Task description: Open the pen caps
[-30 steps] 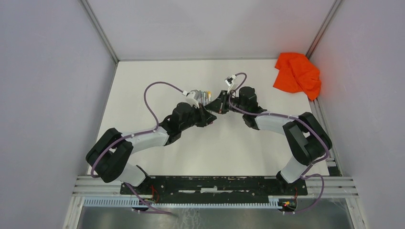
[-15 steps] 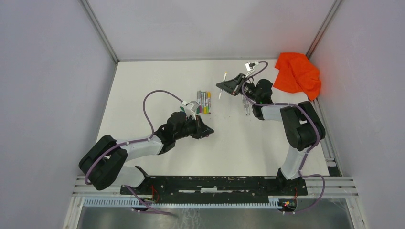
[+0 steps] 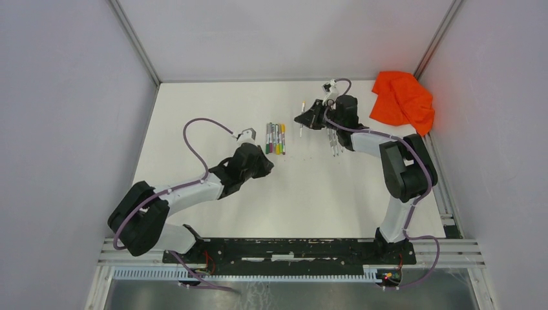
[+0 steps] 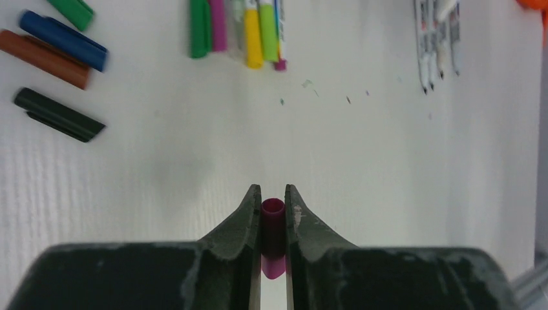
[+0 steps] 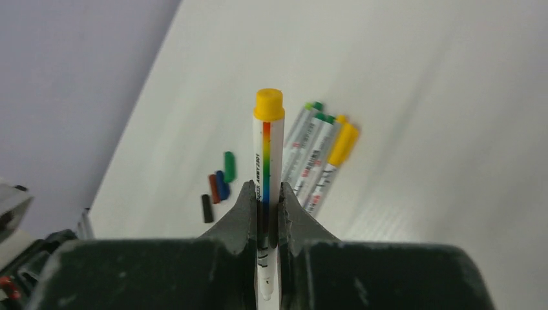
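White tabletop [image 3: 213, 110], pale grey walls [image 3: 64, 97], orange cloth [image 3: 402, 100] upper right. Left gripper [image 4: 273, 194] pinches a magenta cap [image 4: 273, 216]; right gripper [image 5: 265, 192] pinches a yellow-ended pen [image 5: 267, 142] printed "AWBY2301".

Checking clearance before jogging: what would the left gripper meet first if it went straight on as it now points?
The left gripper, shut on a purple cap, has bare table ahead, then the row of capped pens; with depth unclear, it might touch the table first.

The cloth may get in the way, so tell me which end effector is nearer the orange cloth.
Right. The right end effector sits a short way left of the orange cloth, near the far edge; the left end effector is mid-table, much farther away.
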Robot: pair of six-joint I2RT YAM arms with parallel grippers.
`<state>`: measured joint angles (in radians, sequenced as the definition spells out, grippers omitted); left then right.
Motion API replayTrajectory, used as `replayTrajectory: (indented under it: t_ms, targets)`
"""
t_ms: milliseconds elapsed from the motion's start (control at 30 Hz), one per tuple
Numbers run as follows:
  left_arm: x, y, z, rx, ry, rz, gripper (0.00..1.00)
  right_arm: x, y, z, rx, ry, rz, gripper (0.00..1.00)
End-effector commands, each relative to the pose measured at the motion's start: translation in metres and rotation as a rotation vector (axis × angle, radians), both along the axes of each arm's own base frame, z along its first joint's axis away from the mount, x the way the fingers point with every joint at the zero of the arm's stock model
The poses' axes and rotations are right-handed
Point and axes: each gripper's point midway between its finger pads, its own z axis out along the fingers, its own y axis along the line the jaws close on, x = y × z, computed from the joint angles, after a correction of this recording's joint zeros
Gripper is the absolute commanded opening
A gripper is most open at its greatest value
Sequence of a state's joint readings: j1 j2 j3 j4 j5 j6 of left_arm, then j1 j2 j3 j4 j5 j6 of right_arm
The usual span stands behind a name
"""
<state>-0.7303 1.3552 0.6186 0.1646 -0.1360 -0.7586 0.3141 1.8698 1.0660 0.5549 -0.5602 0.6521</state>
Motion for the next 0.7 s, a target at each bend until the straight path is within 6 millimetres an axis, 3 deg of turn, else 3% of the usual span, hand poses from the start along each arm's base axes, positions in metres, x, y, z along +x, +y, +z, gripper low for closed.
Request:
replayTrajectory:
  t_ms: [0, 167, 467, 667]
  targets:
    - [0.023, 0.056, -0.014, 0.168, 0.106, 0.405, 0.02, 0.005, -0.028, -0.035, -0.278, 0.046, -0.078, 0.0]
    - [0.022, 0.085, -0.035, 0.188, 0.241, 0.608, 0.02, 0.009, -0.048, -0.062, -0.486, 0.094, -0.13, 0.0]
    - [0.016, 0.104, -0.056, -0.006, 0.39, 0.796, 0.02, 0.005, -0.073, -0.091, -0.71, 0.145, -0.167, 0.0]
    - [0.013, 0.113, -0.064, -0.03, 0.453, 0.844, 0.03, 0.003, -0.082, -0.103, -0.777, 0.171, -0.181, 0.0]
